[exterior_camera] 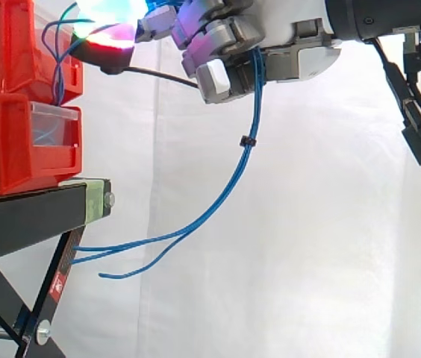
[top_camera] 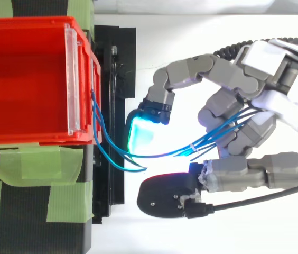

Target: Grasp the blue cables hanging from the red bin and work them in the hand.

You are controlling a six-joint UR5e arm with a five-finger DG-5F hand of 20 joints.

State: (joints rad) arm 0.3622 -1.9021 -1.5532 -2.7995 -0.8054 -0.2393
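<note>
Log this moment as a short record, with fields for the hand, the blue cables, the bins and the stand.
hand: hand raised beside the bin's front, fingers curled round the blue cables
cables: run from the red bin into the hand, then hang below it in a long curve, loose ends near the stand's leg
tie: black band round the hanging bundle
bins: red bin stacked on a lower bin
stand: black stand, patched with green tape

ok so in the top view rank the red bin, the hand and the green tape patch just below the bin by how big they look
1-2. red bin and hand: they cover about the same area, too close to rank.
3. green tape patch: clearly the smallest.
</note>
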